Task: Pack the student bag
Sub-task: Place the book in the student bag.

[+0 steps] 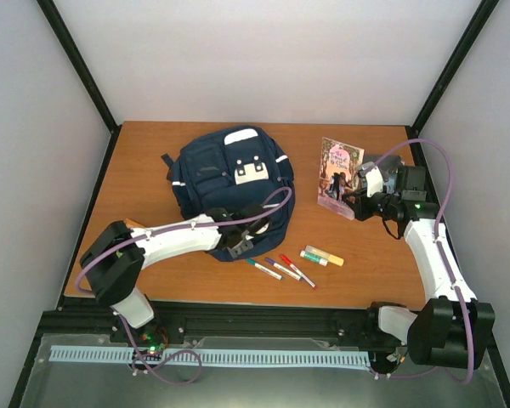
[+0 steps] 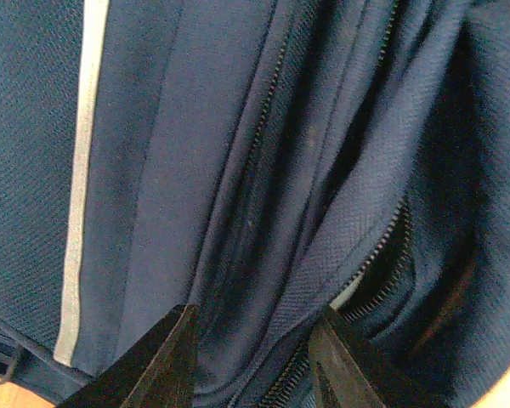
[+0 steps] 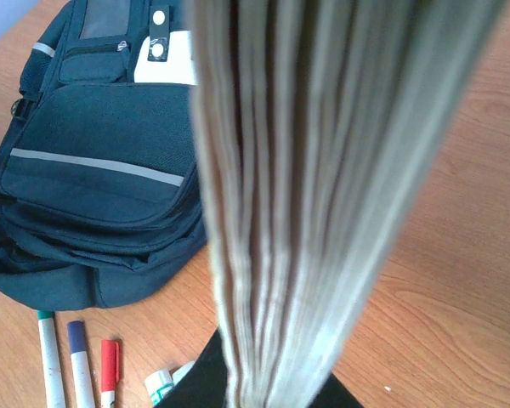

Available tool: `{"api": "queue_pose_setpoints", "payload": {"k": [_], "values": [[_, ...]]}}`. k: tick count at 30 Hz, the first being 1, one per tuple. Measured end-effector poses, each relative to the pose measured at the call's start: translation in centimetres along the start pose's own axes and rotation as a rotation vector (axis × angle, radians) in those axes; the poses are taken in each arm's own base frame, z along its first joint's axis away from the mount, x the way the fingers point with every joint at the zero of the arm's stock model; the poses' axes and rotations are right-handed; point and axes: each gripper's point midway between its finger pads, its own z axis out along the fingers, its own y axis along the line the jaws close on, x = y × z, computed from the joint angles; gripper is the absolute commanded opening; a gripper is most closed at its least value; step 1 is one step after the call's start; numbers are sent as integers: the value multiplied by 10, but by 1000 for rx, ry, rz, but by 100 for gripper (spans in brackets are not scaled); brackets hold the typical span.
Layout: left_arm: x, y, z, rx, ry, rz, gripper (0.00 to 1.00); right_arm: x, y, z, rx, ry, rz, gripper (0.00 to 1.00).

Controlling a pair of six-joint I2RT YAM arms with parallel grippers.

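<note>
The student bag [image 1: 225, 174] is navy blue with pale stripes and a white patch, and lies flat at the middle of the table. My left gripper [image 1: 240, 242] is at its near edge. In the left wrist view its fingers [image 2: 172, 361] stand on either side of a bunched fold of bag fabric [image 2: 263, 280] beside an open zip, not yet pinching it. My right gripper [image 1: 359, 192] is shut on a book [image 1: 338, 177] and holds it upright to the right of the bag. The book's fanned page edges [image 3: 323, 170] fill the right wrist view, with the bag [image 3: 93, 170] behind them to the left.
Three markers [image 1: 282, 269] lie on the wood in front of the bag. A glue stick and a yellow pen [image 1: 323, 256] lie beside them. The markers [image 3: 78, 365] lie just right of my left gripper. Dark frame posts and white walls enclose the table.
</note>
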Motion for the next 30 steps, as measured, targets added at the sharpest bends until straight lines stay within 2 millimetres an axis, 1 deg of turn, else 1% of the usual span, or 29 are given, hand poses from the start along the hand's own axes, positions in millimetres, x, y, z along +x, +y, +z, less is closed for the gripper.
{"api": "queue_pose_setpoints", "payload": {"k": [1, 2, 4, 5, 8, 12, 19, 22, 24, 26, 30], "values": [[-1, 2, 2, -13, -2, 3, 36, 0, 0, 0, 0, 1, 0, 3], [-2, 3, 4, -28, -8, 8, 38, 0, 0, 0, 0, 1, 0, 3], [-3, 5, 8, -47, -12, 24, 45, 0, 0, 0, -1, 0, 0, 3], [-3, 5, 10, -53, -13, 35, 47, 0, 0, 0, -1, 1, 1, 3], [-4, 3, 15, -51, -13, 63, 49, 0, 2, 0, -11, 0, 3, 3], [-4, -4, 19, -22, -9, 88, 53, 1, 5, 0, -27, 2, 8, 3], [-5, -17, 21, 24, -8, 130, 54, 0, 10, 0, -57, -5, 11, 3], [-7, -24, 19, 32, -17, 153, 62, -1, 12, -1, -70, -7, 12, 3], [-8, -28, 18, 36, -26, 171, 62, -1, 13, -1, -73, -8, 13, 3], [-10, -31, 17, 33, -37, 188, 60, -1, 14, -1, -76, -10, 13, 3], [-15, -25, 21, -44, -45, 214, 56, -4, 17, -5, -78, -23, 9, 3]]}}
